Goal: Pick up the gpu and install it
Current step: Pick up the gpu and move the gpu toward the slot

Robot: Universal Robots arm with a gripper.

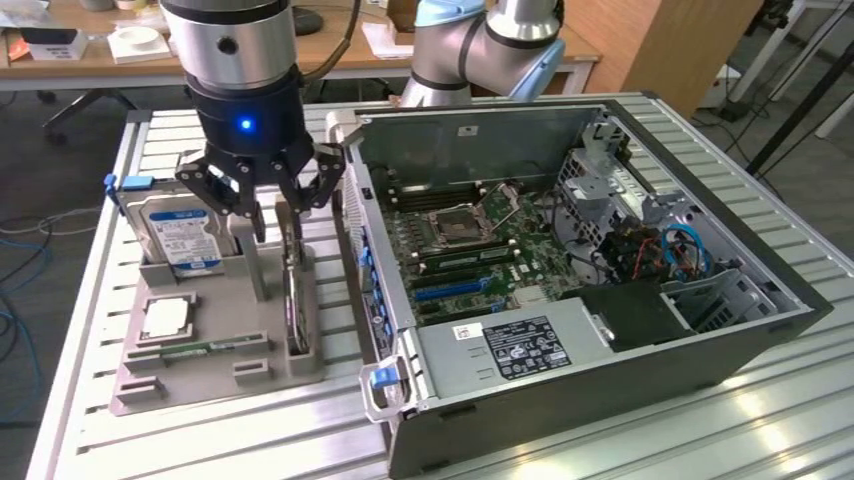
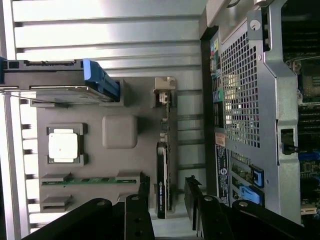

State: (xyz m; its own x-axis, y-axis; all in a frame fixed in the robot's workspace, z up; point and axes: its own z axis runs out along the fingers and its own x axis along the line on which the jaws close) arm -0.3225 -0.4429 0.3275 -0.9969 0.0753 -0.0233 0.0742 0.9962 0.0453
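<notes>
Since the gpu [image 1: 296, 300] stands on edge and looks stiff but fragile, I'd pinch its flat faces; claw [image 2: 167, 186] hangs part open above.

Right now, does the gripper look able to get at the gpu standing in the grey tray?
Probably yes. The gripper hangs right over the gpu, fingers open on either side of the card's upper edge. Nothing sits between them; the hard drive stands apart in its own slot.
</notes>
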